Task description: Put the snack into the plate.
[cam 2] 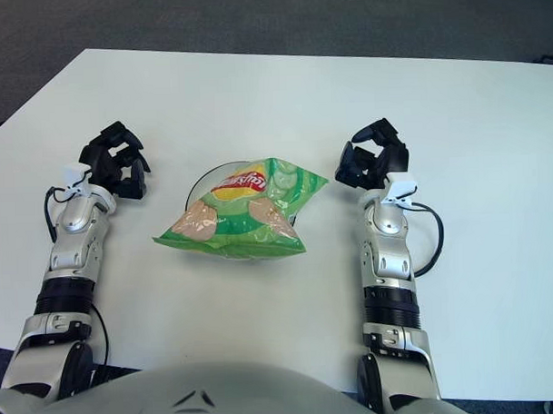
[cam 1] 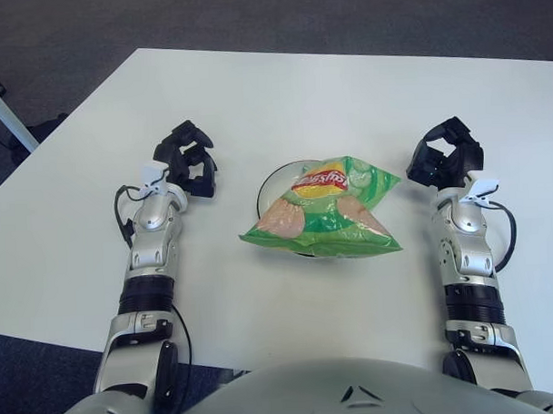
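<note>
A green snack bag (cam 1: 325, 210) with a red and yellow label lies across a white plate (cam 1: 276, 182), covering most of it; only the plate's left rim shows. My left hand (cam 1: 188, 158) is to the left of the plate, clear of the bag, fingers curled and holding nothing. My right hand (cam 1: 445, 156) is just right of the bag's upper corner, a small gap away, fingers curled and empty.
The white table (cam 1: 300, 97) stretches far behind the plate. Its near edge runs close to my body, and its left edge slants at the far left, where dark floor (cam 1: 35, 52) shows.
</note>
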{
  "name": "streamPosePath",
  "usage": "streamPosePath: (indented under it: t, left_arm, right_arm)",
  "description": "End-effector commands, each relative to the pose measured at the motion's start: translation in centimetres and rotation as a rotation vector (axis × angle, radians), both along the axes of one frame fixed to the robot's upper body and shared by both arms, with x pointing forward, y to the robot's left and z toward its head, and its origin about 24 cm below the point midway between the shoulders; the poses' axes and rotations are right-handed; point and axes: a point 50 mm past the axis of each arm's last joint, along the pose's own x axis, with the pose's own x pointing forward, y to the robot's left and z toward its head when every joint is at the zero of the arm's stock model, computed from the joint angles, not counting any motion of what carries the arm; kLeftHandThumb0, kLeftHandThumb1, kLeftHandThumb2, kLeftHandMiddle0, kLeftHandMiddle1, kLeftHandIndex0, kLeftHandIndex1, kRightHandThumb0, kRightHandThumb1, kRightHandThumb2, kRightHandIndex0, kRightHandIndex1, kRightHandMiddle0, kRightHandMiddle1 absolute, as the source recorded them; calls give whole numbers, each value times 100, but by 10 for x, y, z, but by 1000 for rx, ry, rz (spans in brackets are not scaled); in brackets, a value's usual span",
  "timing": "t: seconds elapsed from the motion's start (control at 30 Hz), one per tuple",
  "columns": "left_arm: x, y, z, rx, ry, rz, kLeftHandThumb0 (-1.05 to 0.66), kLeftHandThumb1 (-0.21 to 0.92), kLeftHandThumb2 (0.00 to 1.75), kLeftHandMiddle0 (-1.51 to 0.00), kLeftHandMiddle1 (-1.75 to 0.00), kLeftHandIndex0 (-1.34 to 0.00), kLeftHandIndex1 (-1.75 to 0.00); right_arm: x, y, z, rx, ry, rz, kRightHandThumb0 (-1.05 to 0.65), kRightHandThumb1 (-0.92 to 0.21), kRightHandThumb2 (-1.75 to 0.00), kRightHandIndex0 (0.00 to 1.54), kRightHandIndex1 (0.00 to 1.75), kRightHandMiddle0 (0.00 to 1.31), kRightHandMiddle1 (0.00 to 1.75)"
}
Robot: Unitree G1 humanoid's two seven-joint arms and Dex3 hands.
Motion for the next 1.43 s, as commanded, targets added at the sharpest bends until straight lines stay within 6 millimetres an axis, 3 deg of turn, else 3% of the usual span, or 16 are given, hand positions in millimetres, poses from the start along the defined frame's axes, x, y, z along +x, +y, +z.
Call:
streamPosePath:
  t: [0.0, 0.73, 1.4]
  left_arm:
    - [-13, -6, -30, -35, 118, 21, -1, -7, 175, -92, -170, -68, -175]
    - [-13, -4, -37, -9, 159, 57, -1, -7, 175, -90, -172, -67, -175]
    - [-10, 0, -37, -13, 147, 70, -1, -7, 175, -90, -172, -67, -175]
  right_arm:
    - [-17, 4, -41, 61, 129, -25, -48, -32, -132, 132, 175, 62, 175]
    - [-14, 0, -45, 16, 129, 20, -47, -36, -127, 133, 175, 58, 175]
    - [-10, -1, -46, 13, 135, 24, -48, -32, -131, 134, 175, 61, 175]
